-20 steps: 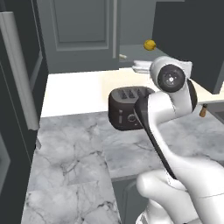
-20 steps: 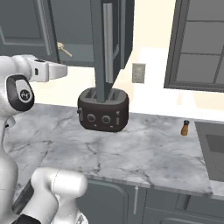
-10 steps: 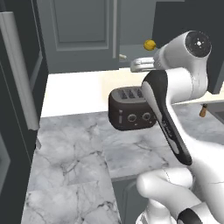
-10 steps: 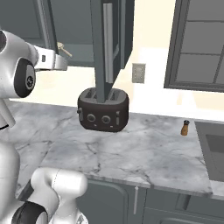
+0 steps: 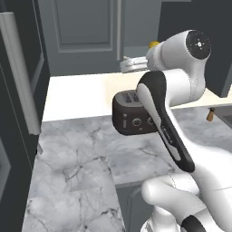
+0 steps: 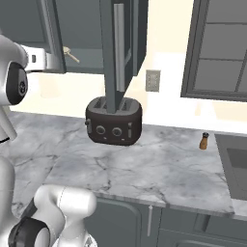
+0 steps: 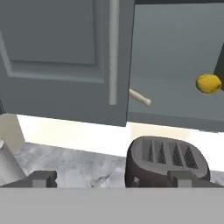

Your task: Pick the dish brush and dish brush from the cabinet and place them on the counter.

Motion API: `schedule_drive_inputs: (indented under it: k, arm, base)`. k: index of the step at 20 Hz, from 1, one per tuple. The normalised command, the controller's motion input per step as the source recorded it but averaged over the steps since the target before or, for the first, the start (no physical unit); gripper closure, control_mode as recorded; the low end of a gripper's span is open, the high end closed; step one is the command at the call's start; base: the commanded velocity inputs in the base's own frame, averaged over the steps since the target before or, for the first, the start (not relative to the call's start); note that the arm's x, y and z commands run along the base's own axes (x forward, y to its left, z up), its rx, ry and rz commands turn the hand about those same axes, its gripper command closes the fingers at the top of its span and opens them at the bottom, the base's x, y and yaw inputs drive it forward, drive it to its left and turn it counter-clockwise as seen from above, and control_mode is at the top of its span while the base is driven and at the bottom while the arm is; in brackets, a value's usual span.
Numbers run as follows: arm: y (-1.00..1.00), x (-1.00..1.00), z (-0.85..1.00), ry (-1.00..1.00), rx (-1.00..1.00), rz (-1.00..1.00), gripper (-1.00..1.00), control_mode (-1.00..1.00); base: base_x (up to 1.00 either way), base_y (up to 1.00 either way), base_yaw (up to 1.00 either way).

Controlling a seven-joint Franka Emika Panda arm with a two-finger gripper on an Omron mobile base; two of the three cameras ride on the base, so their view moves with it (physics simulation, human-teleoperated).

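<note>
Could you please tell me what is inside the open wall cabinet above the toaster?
On the cabinet's grey shelf lie a small yellow ball and the cream handle end of a dish brush. The door covers the rest of the brush and whatever lies further along the shelf.

Cream-tan dish brush point(image 7: 141, 98): handle end pokes past the cabinet door point(image 7: 65, 57) edge, head hidden behind it; in the right base view, head and handle both show. Other dish brush: can't tell where. Yellow ball point(image 5: 154, 44) partly blocked by the arm in the left base view. Toaster point(image 7: 165, 162) near side cut off at the hand view's bottom, right part behind a finger tip point(image 7: 186, 178). Small bottle point(image 5: 210, 114) on the counter point(image 5: 81, 158) too small to identify.
</note>
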Motion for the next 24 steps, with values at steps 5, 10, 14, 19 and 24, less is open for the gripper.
schedule_drive_inputs:
  k: [5, 10, 14, 19, 24]
  arm:
    - [0.24, 0.2, 0.09, -0.12, -0.01, 0.04, -1.0, -1.0]
    - [0.15, 0.33, 0.2, -0.1, -0.04, 0.0, -1.0, -1.0]
    - [0.13, 0.35, 0.22, -0.1, -0.05, 0.0, -1.0, -1.0]
    - [0.02, 0.24, 0.06, -0.08, -0.04, 0.0, -1.0, -1.0]
    - [0.0, 0.0, 0.0, -0.02, 0.0, 0.0, -1.0, -1.0]
  base:
    - [0.0, 0.0, 0.0]
    - [0.0, 0.0, 0.0]
    - [0.0, 0.0, 0.0]
    - [0.0, 0.0, 0.0]
    - [0.0, 0.0, 0.0]
